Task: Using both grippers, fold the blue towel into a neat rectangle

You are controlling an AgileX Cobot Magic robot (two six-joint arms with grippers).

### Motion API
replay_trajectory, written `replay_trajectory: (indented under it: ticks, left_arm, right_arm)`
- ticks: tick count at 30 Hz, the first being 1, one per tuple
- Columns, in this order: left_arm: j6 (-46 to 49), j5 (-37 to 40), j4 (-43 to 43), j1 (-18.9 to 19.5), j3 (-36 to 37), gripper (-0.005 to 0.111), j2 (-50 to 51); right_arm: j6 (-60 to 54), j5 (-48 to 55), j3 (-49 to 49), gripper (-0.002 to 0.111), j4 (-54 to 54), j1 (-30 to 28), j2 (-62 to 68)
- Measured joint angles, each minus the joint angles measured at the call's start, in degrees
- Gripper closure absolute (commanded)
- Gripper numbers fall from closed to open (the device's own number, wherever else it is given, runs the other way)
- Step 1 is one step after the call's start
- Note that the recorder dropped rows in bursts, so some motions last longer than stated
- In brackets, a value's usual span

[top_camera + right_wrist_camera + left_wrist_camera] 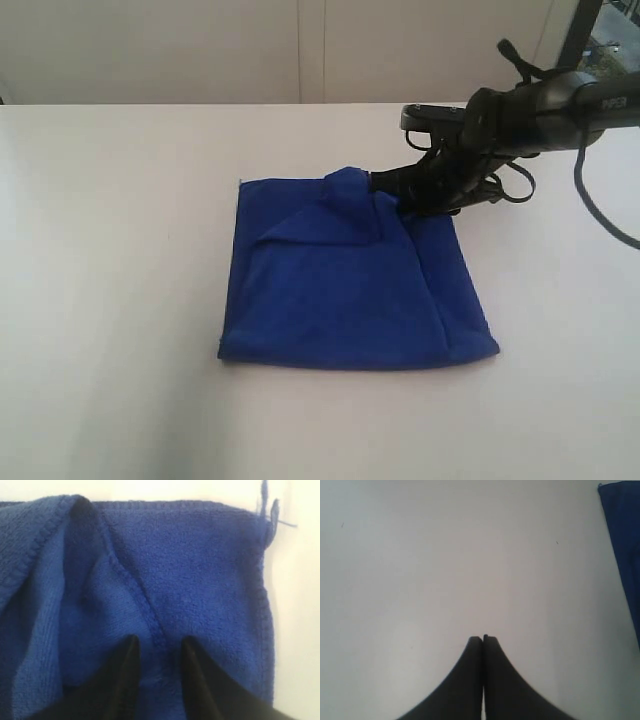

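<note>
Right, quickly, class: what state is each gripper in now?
Left gripper: closed, empty.
Right gripper: partly open, empty, just above the deep blue soft fabric towel.

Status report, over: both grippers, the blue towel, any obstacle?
Left gripper shut, over bare table. Right gripper partly open, empty, over blue towel, partly folded, one corner bunched. No obstacle seen.

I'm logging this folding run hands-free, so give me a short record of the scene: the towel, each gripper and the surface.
cloth: blue towel, partly folded, flat except for a flap bunched up at its upper right corner in the exterior view
right arm: right gripper partly open and empty, above the towel at that corner
left arm: left gripper shut and empty, above bare table beside the towel's edge; not seen in the exterior view
surface: white table
</note>
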Motion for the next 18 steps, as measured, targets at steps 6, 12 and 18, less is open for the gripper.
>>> replay_trajectory:
  ticks: [6,12,18]
  left_arm:
    - [0.0,0.0,0.0,0.0,0.0,0.107,0.0]
    - [0.0,0.0,0.0,0.0,0.0,0.107,0.0]
    - [0.0,0.0,0.0,0.0,0.0,0.107,0.0]
  right_arm:
    - [0.0,-0.1,0.0,0.089,-0.1,0.0,0.0]
    - [0.0,-0.2,0.0,0.089,-0.1,0.0,-0.2]
    - [0.0,-0.3,0.0,0.089,-0.1,0.0,-0.8]
